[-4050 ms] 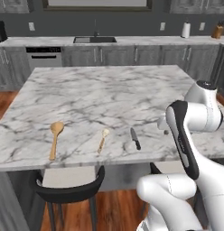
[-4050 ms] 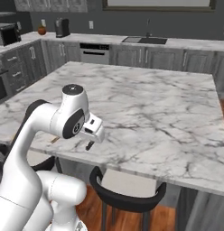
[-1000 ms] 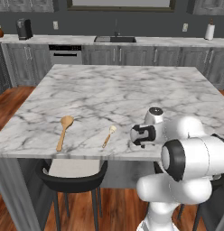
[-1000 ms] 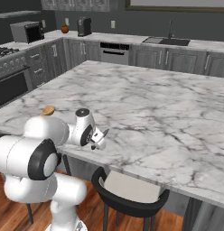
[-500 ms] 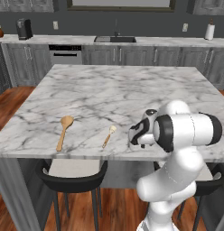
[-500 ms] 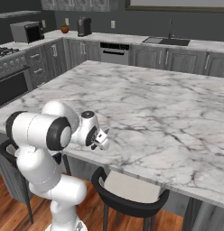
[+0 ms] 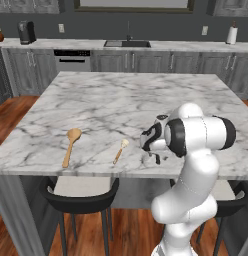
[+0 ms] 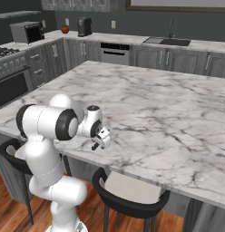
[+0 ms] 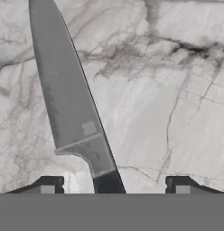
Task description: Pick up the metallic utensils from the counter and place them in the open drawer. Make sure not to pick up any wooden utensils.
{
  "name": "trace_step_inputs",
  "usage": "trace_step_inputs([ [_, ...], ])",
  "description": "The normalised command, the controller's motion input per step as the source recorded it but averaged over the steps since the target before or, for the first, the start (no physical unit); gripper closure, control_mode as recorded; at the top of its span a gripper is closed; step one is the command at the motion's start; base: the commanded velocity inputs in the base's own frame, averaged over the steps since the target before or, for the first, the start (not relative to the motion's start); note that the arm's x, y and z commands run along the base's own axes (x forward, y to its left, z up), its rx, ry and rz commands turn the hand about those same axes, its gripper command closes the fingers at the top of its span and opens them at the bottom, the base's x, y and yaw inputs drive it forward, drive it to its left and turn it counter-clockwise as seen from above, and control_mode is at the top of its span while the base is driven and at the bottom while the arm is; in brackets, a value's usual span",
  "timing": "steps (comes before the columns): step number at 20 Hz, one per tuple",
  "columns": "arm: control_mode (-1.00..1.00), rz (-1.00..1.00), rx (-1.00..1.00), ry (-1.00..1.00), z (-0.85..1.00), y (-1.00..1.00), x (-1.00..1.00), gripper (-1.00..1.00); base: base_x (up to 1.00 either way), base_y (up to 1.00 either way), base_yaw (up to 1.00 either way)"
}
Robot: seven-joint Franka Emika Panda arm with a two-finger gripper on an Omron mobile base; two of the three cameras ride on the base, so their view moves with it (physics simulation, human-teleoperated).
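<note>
A short knife (image 9: 64, 90) with a grey steel blade and a black handle lies flat on the white marble counter (image 7: 131, 100). In the hand view my gripper (image 9: 113, 182) is open, its two fingertips standing wide on either side of the black handle and clear of it. In the left base view the gripper (image 7: 152, 159) is low at the counter's front edge, right of the two wooden spoons. The large spoon (image 7: 71, 142) and the small spoon (image 7: 120, 150) lie untouched. From the right the gripper (image 8: 97, 145) points down at the counter (image 8: 168, 108). The open drawer is out of view.
Black stools (image 7: 78, 192) (image 8: 128, 192) stand under the counter's front edge, beside my base. A long worktop with a sink (image 7: 127, 44) runs along the back wall. A stove (image 8: 10, 68) stands at the far left.
The hand has risen higher above the counter over the knife, and the arm's upper links have swung round above it. The spoons have not moved.
</note>
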Motion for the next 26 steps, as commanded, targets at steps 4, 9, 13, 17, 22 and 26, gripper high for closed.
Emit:
trace_step_inputs([
  [4, -1.0, 0.0, 0.0, 0.0, -0.44, 0.0, 0.15, 1.0, 0.0, 0.0, 0.0],
  [9, -1.0, 0.0, 0.0, 0.0, -0.49, 0.12, 0.01, 1.0, 0.0, 0.0, 0.0],
  [13, -1.0, 0.0, 0.0, 0.01, -0.49, 0.02, -0.21, 1.0, 0.0, 0.0, 0.0],
  [17, -1.0, 0.0, 0.01, 0.01, -0.26, -0.35, -0.4, 1.0, 0.0, 0.0, 0.0],
  [22, -1.0, 0.0, 0.05, 0.0, 0.13, -0.43, -0.45, 1.0, 0.0, 0.0, 0.0],
  [26, -1.0, 0.0, 0.02, -0.01, 0.67, -0.34, -0.72, 1.0, 0.0, 0.0, 0.0],
])
